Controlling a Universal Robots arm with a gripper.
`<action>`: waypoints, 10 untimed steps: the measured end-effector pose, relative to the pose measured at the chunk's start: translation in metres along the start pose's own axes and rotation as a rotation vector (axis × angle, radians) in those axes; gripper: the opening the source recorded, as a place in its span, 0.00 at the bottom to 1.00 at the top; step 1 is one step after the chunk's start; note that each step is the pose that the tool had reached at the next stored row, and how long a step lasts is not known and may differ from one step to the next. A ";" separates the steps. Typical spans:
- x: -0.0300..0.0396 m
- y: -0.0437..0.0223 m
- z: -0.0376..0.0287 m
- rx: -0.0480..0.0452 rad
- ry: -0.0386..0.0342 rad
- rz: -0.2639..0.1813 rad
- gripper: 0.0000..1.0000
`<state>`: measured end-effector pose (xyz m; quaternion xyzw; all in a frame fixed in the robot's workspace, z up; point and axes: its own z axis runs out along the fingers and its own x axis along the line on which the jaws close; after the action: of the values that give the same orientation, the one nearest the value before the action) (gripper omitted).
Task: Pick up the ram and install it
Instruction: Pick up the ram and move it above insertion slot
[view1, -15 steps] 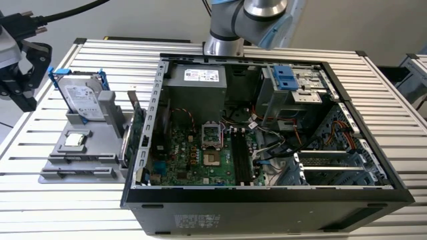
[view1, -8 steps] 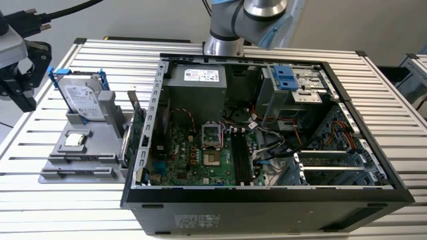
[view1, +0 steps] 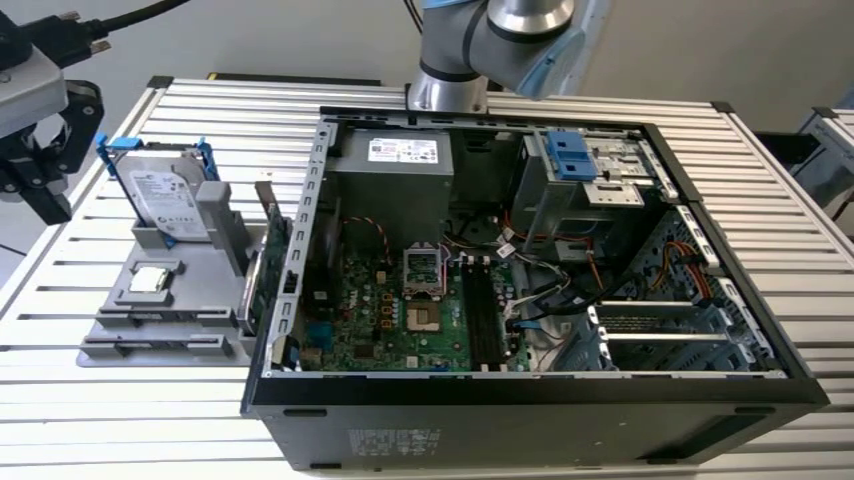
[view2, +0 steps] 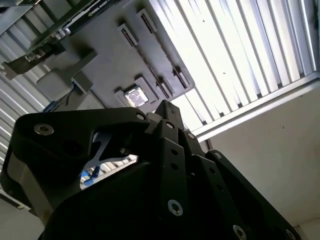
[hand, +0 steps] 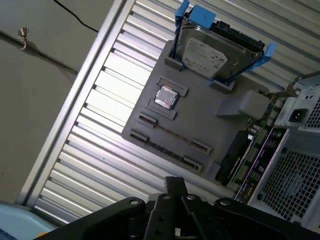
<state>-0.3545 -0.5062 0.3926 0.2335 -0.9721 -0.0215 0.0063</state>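
The step in hand seems to be the approach for the pick, with nothing installed yet. The gripper (hand: 175, 189) hovers above the table just beside the grey holder tray (hand: 210, 117), off the hard drive (hand: 207, 52); whether its jaws are wide or narrow I cannot tell. The ram (hand: 165, 151) seems to be the dark strip standing edge-on in the tray's outer slot. Grasping it would call for exact alignment across its thin edge. The open computer case (view1: 534, 385) waits just beside the tray.

Table (view1: 120, 410): ribbed bare-metal slats with a satin sheen, glaring white where the light strikes; the holder tray (hand: 200, 120) is smooth matt grey plastic. Hard drive (hand: 205, 55): bright metal lid with a paper label, set in a glossy blue plastic frame (hand: 202, 14). Computer case (view1: 534, 425): matt black outer skin, dull grey sheet metal inside; pincer (view2: 167, 112) matt black.
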 end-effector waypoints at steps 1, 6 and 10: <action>0.0000 0.0000 0.0000 0.0001 0.0005 -0.011 0.00; 0.0000 0.0000 0.0000 0.0001 0.0029 -0.064 0.00; 0.0000 0.0000 0.0000 0.0002 0.0049 -0.110 0.00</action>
<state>-0.3544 -0.5062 0.3925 0.2865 -0.9578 -0.0212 0.0074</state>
